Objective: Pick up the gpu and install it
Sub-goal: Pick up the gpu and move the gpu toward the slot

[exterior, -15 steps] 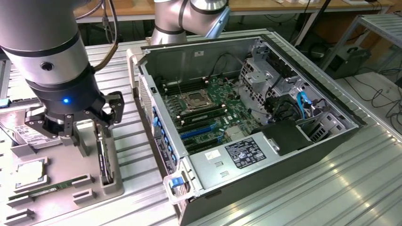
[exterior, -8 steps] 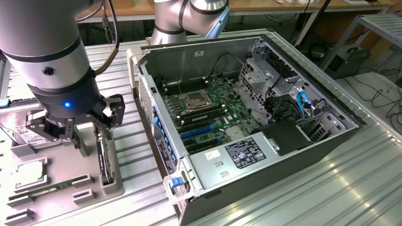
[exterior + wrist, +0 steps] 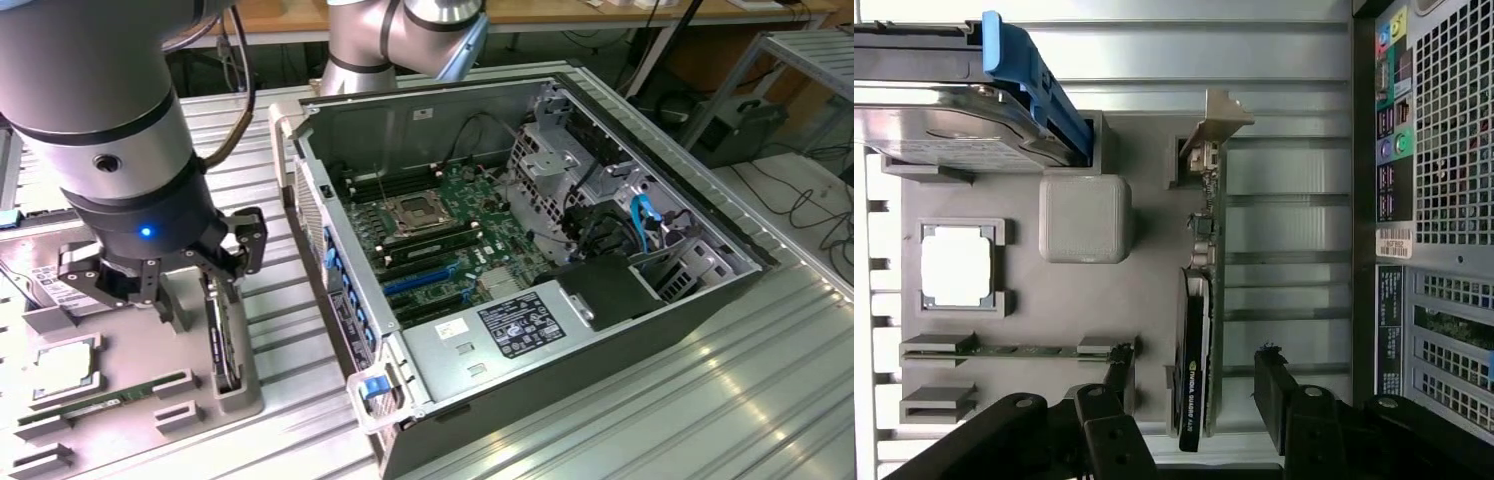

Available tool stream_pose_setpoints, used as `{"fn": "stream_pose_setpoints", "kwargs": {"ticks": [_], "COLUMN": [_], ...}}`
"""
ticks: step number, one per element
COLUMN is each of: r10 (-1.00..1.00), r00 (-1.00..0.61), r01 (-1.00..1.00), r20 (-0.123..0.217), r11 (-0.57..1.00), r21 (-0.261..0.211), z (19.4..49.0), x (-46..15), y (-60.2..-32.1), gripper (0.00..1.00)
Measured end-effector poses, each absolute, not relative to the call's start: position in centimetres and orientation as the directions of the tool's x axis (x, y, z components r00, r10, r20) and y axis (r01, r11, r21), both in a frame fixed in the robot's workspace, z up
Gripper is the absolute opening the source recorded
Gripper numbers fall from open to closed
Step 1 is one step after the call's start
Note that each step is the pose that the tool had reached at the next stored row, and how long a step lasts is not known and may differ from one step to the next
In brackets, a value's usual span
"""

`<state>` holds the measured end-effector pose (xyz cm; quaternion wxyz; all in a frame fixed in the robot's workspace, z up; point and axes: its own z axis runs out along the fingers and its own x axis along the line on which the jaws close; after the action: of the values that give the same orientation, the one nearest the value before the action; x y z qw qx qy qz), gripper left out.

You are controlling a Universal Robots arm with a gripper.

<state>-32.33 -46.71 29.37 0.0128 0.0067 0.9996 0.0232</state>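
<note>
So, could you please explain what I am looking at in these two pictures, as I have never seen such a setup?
Certainly. The thick grey tube in the exterior view is a robot arm; at its end sits the gripper, its hand. One picture is taken from off the arm, the other from a camera on its wrist, looking down past the gripper. Below it, a grey holder tray keeps computer parts: a hard drive, a processor chip, a memory stick and the gpu, standing on edge. The gripper is open, one finger on each side of the gpu, holding nothing. At the exterior view's right lies an open computer case with its motherboard exposed.
</note>
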Motion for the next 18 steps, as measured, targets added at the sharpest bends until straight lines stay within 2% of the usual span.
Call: {"fn": "stream_pose_setpoints", "kwargs": {"ticks": [13,18], "r10": [0.009,0.009], "r00": [-1.000,-1.000], "r01": [0.008,0.008], "r20": [-0.025,-0.013], "r11": [0.999,0.999], "r21": [0.046,0.046], "z": [28.5,27.9], "x": [-32.3,-32.3], "y": [-47.3,-47.3], "gripper": [0.60,0.60]}}
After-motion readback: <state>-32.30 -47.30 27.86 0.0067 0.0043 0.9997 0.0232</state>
